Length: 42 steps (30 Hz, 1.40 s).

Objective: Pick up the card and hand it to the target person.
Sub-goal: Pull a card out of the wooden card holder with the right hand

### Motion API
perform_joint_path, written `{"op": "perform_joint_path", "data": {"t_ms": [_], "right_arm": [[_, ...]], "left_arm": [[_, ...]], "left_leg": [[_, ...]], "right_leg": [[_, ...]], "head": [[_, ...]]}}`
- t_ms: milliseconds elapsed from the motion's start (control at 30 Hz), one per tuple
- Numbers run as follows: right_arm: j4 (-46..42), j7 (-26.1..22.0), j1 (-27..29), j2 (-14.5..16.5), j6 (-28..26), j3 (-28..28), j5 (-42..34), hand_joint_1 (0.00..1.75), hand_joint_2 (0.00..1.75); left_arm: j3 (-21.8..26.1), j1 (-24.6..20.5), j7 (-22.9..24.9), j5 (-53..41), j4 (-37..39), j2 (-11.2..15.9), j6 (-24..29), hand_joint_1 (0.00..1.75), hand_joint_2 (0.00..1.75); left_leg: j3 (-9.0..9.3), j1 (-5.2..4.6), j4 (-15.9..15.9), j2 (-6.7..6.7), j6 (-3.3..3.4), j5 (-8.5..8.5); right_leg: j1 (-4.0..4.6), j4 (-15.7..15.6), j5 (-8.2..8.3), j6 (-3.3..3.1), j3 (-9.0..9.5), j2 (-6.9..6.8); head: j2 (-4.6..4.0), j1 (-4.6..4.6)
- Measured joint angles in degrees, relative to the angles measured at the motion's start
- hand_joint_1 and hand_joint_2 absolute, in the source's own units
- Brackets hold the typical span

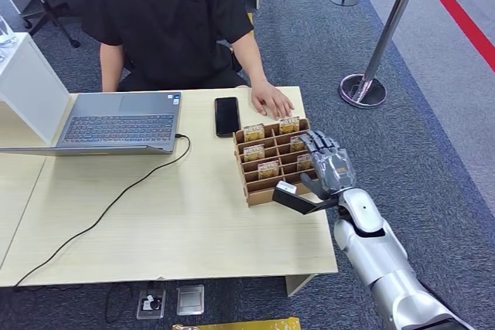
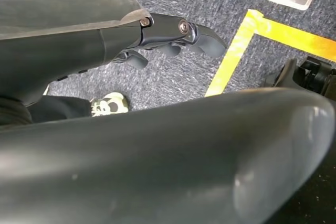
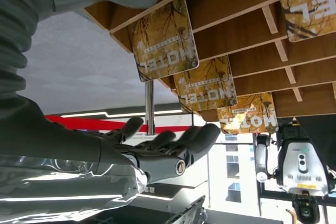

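Note:
A brown wooden card rack [image 1: 261,196] stands near the table's right edge and holds several yellow hotel cards [image 1: 268,168]. My right hand [image 1: 329,166] hovers at the rack's right side, fingers stretched over its right column and thumb reaching along its front wall. It holds nothing. In the right wrist view the fingers [image 3: 186,142] lie spread just beside the cards [image 3: 166,38] in their slots, not touching them. My left hand [image 2: 174,40] hangs over the carpet floor, fingers loosely bent, with nothing in it. The person [image 1: 169,21] in black sits across the table, one hand [image 1: 271,100] resting flat behind the rack.
A black phone [image 1: 227,116] lies left of the rack's far end. An open laptop [image 1: 120,123] with a black cable [image 1: 117,199] sits on the left, beside a white box [image 1: 26,86]. A stanchion base [image 1: 363,89] stands on the carpet to the right.

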Motion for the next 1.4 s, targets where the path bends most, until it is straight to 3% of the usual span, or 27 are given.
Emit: {"op": "perform_joint_path", "data": {"t_ms": [267,400,500,633,867,1167,1400], "right_arm": [[1.1,-0.4,0.0,0.2,0.5,0.0,-0.1,1.28,1.75],[1.8,-0.7,-0.3,0.4,0.3,0.0,-0.1,1.11,1.75],[2.2,-0.7,-0.5,0.5,0.0,0.0,-0.2,1.22,1.75],[2.5,-0.7,-0.5,0.5,-0.1,0.0,-0.2,1.39,1.75],[2.6,-0.7,-0.5,0.5,-0.4,0.0,-0.2,1.62,1.75],[2.1,-1.2,0.0,0.5,-2.9,-0.3,-1.8,1.62,1.75],[-2.7,-5.0,1.0,1.1,-10.5,-1.6,-4.9,1.62,1.75]], "left_arm": [[0.0,0.1,0.1,0.1,0.0,0.0,0.2,0.00,0.00],[0.0,0.1,0.1,0.1,0.0,0.0,0.3,0.00,0.00],[0.0,0.1,0.1,0.1,0.0,0.0,0.3,0.00,0.00],[0.0,0.2,0.1,0.1,0.0,0.0,0.4,0.00,1.75],[0.0,0.2,0.0,-0.6,0.0,-0.1,1.1,0.00,1.75],[-0.1,0.1,1.0,-0.5,0.0,-0.1,2.7,0.00,1.75],[0.0,0.1,0.9,-0.3,0.0,-0.2,2.6,0.00,1.75]], "left_leg": [[-0.04,0.00,0.0,0.00,0.00,0.00],[-0.05,0.00,0.0,-0.01,0.00,0.00],[-0.05,0.00,0.0,-0.01,0.00,0.00],[-0.05,0.00,0.0,-0.01,0.00,0.00],[-0.04,0.00,0.0,-0.01,0.00,0.00],[-0.04,0.00,0.0,-0.01,0.00,0.00],[-0.06,0.00,0.0,-0.01,0.00,0.00]], "right_leg": [[0.00,0.0,0.01,0.00,-0.02,0.00],[0.00,0.0,0.01,0.00,-0.04,0.00],[0.00,0.0,0.01,0.00,-0.04,-0.01],[0.00,0.0,0.01,0.00,-0.04,-0.01],[0.00,0.0,0.01,0.00,-0.03,-0.01],[0.00,0.0,0.01,0.00,-0.04,0.00],[0.00,0.0,0.01,0.00,-0.06,0.00]], "head": [[0.00,-0.02],[0.01,-0.01],[0.00,0.02],[0.00,0.02],[0.00,-0.01],[-0.01,0.01],[-0.01,-0.02]]}}
